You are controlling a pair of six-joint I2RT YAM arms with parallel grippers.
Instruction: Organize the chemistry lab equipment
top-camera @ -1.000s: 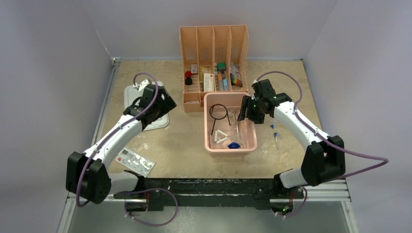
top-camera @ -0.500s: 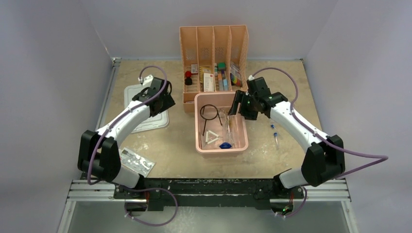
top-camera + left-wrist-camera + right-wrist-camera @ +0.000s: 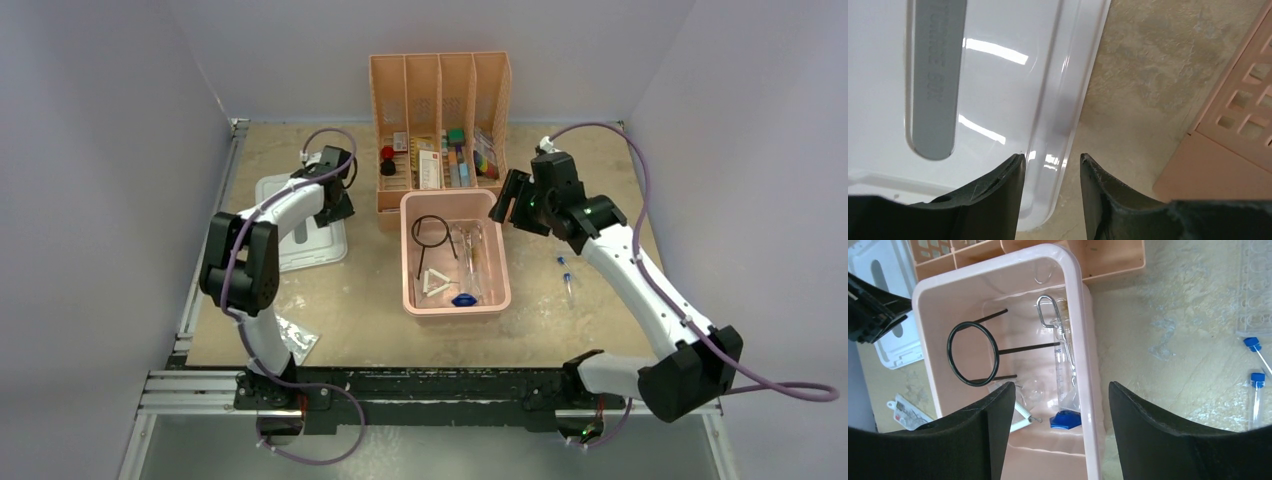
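The pink bin (image 3: 497, 262) holds a black wire ring on a rod (image 3: 431, 232), steel tongs (image 3: 463, 240), a white triangle (image 3: 434, 285) and a clear cylinder with a blue base (image 3: 463, 298). These also show in the right wrist view: ring (image 3: 972, 354), tongs (image 3: 1047, 314), triangle (image 3: 1020, 412), blue base (image 3: 1064, 419). Two blue-capped tubes (image 3: 567, 276) lie on the table right of the bin. I see a brown brush in the bin. My right gripper (image 3: 508, 203) is open and empty above the bin's right rim (image 3: 1083, 340). My left gripper (image 3: 338, 205) is open, astride the white lid's edge (image 3: 1068, 100).
The peach divided organizer (image 3: 440, 90) stands just behind the bin. The white lid (image 3: 295, 235) lies at the left. A red-and-white packet (image 3: 292, 338) lies at the near left. A clear well tray (image 3: 1255, 285) lies near the tubes (image 3: 1255, 390).
The bin has shifted a little left. My right gripper has risen above its rim. My left arm has swung back to the lid's right edge.
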